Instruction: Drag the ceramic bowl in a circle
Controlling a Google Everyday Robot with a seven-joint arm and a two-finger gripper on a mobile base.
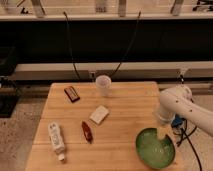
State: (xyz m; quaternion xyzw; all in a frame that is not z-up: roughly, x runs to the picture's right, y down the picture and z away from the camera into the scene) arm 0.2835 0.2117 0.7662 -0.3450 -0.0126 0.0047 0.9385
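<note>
Wooden table (127,102), seen from above and in front. We note the ceramic bowl (151,151) at the table's near right corner, glossy green with a darker rim, its right edge close to the table's right edge. It is the largest item on the surface.

The white arm (181,106) comes in from the right and bends down over the bowl. The gripper (162,132) sits at the bowl's far rim, its pale tip just inside or on the rim (we cannot tell which). Whether it is clamped on the rim or loose, we cannot tell.

Other items, all well apart from the bowl:
- a translucent white cup (103,85), upright, at the far middle of the table;
- a dark flat packet (72,93), far left;
- a small white packet (99,114), near the centre;
- a slim reddish-brown item (87,132), lying just nearer than the white packet;
- a white bottle (56,140), on its side at the near left.

Behind the table, two black cables (70,47) hang down against a dark wall.
</note>
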